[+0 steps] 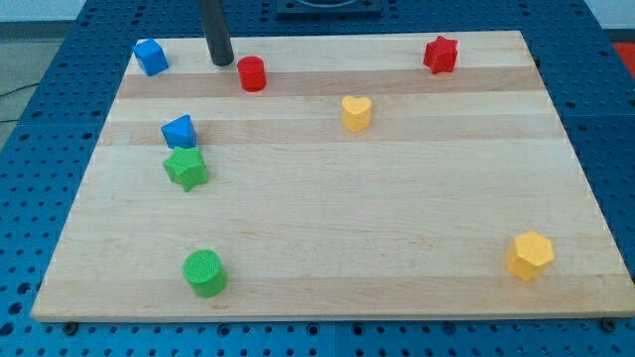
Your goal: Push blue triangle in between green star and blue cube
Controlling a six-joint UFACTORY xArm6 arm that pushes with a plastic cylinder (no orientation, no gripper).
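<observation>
The blue triangle lies at the view's left, just above the green star and close to it. The blue cube sits at the board's top left corner. My tip is at the view's top, right of the blue cube and just left of the red cylinder. It is well above and to the right of the blue triangle, touching no block.
A yellow heart lies near the board's middle top. A red star is at the top right. A yellow hexagon is at the bottom right. A green cylinder is at the bottom left. The wooden board rests on a blue perforated table.
</observation>
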